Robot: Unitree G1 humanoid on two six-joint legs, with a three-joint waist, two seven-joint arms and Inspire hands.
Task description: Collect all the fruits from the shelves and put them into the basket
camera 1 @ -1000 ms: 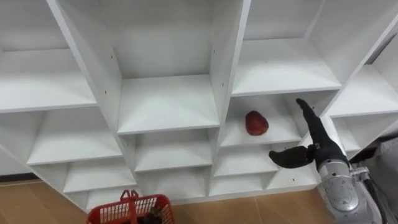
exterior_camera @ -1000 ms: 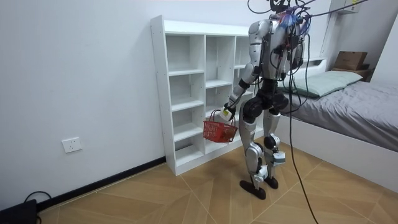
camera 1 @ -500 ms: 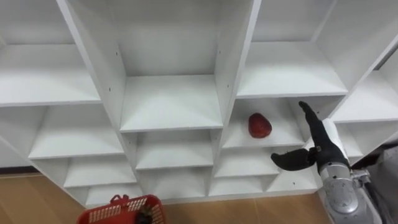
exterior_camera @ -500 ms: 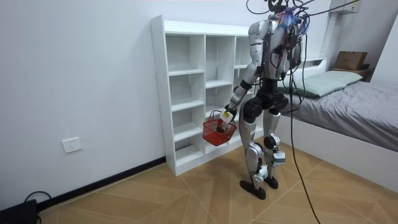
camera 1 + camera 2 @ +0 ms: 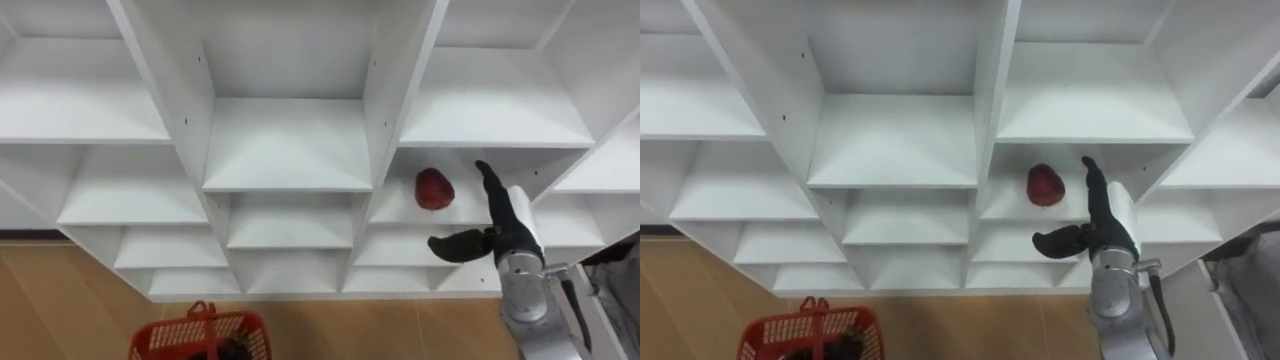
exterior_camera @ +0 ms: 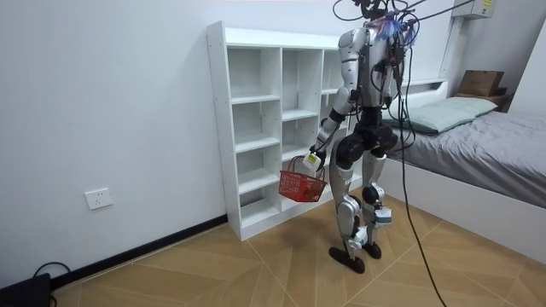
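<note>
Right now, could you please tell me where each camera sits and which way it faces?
Left eye view: on the head, looking down at the white shelves, the red fruit, and the open right hand near it.
Right eye view: same head, same scene, a little to the side.
Room view: across the room, whole robot facing the shelves, left hand carrying the red basket.
Shared: shelves and basket.

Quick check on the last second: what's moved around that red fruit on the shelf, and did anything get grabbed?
The right hand, open, has edged closer to the red fruit without touching it; nothing was grabbed or released. The eye view's shift is the camera's own. Unchanged: the fruit on its closet shelf, the red basket hanging from the left hand, and the robot's stance.
</note>
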